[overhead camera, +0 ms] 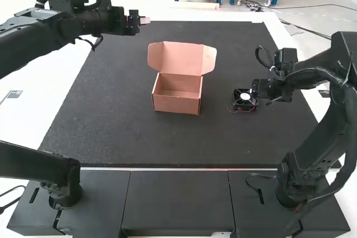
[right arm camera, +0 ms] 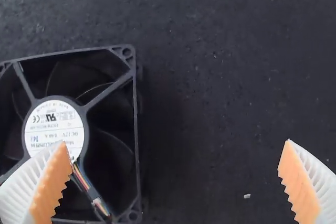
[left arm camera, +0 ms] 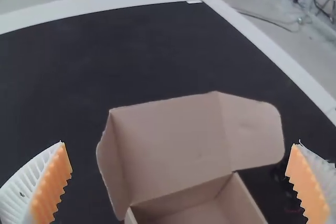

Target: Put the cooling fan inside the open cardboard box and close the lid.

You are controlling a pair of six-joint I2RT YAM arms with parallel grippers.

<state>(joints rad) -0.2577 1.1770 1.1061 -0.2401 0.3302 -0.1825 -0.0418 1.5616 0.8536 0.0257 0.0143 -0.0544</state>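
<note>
The right pincer [right arm camera: 174, 148], spread wide, hangs low over the counter [overhead camera: 111, 121]. One pad [right arm camera: 52, 182] is above the cooling fan [right arm camera: 73, 129], which lies flat and off-centre. Best to shift sideways until the frame sits between both pads, clear of its wires [right arm camera: 86, 182], then pinch. The cardboard box [overhead camera: 177, 93] stands open nearby. The left pincer [overhead camera: 142, 19], also spread, hovers beyond it.

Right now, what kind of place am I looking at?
Likely a robot test bench or lab: a left arm and a right arm flank a black mat, where a box and a fan are laid out.
</note>
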